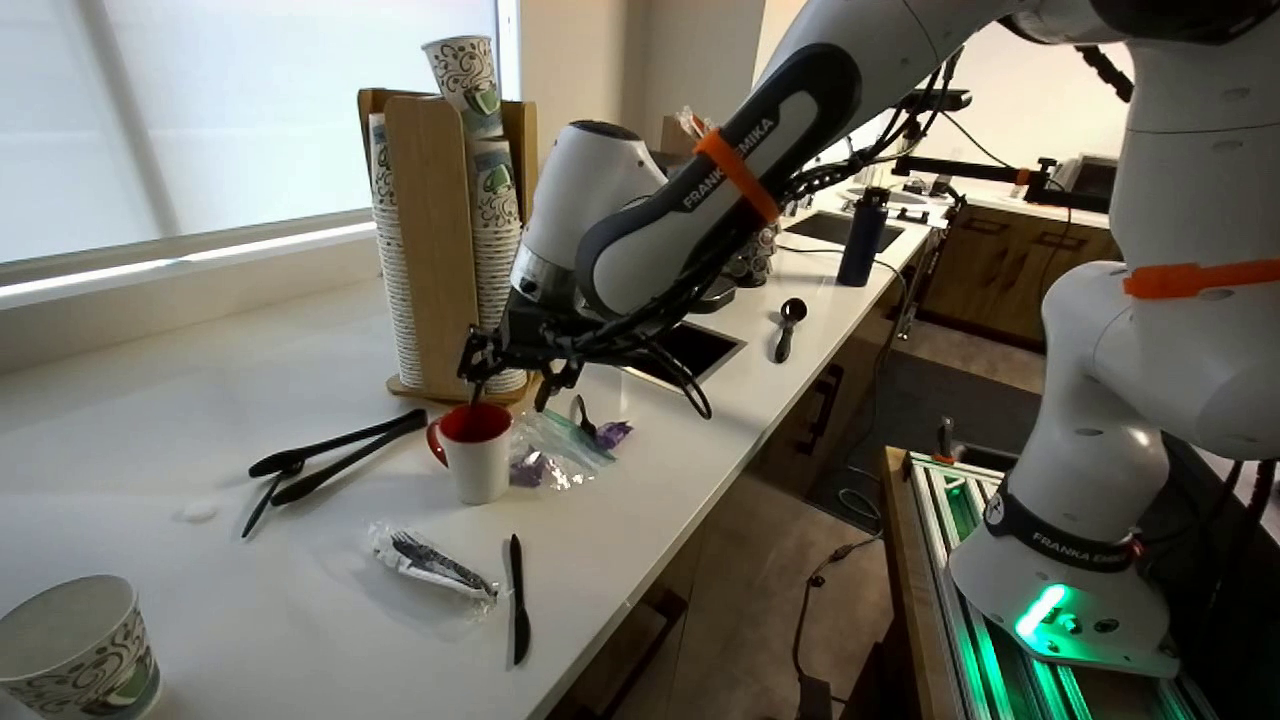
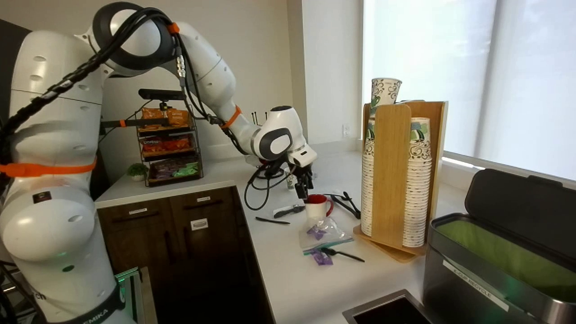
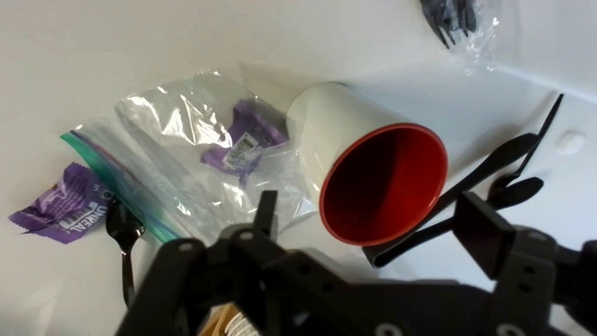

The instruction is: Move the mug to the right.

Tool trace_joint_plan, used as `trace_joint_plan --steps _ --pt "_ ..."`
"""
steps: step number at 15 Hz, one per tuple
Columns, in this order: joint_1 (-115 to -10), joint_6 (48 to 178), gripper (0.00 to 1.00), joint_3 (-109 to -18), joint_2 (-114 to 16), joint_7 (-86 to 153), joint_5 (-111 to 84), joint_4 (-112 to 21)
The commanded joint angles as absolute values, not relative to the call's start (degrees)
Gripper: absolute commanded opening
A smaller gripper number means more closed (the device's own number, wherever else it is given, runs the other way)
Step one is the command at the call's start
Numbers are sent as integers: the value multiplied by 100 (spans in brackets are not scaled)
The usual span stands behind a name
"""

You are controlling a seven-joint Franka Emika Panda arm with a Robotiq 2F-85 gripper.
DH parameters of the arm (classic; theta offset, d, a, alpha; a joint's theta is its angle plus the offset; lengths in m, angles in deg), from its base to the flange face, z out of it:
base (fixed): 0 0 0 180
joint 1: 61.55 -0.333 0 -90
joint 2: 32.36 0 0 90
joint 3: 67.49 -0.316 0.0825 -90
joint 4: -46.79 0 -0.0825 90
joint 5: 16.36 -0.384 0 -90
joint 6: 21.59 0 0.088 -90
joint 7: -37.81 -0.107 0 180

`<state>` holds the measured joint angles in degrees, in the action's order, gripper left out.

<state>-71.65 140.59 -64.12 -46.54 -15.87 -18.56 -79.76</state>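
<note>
The mug point(image 1: 479, 468) is white outside and red inside. It stands upright on the white counter, and its red handle shows in both exterior views, also on the mug point(image 2: 316, 209) there. In the wrist view the mug point(image 3: 343, 123) is in the middle, its red opening facing the camera; its handle is hidden there. My gripper point(image 1: 508, 401) is open and empty, above and close to the mug's rim. It also shows over the mug in an exterior view point(image 2: 305, 191). In the wrist view its fingers point(image 3: 373, 221) are spread wide, one on each side of the mug's opening.
A clear bag point(image 3: 182, 135) with a purple wrapper touches or lies close beside the mug. Black tongs point(image 1: 345, 450) lie by its handle. A wooden cup holder point(image 1: 430, 250) stands behind. A wrapped fork point(image 1: 430, 562), black knife point(image 1: 518, 600) and patterned cup point(image 1: 80, 650) are nearer the camera.
</note>
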Motion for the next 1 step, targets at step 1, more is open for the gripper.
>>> trace_joint_plan --steps 1 --pt "-7135 14128 100 -6444 -4574 -1529 -1869 -8071"
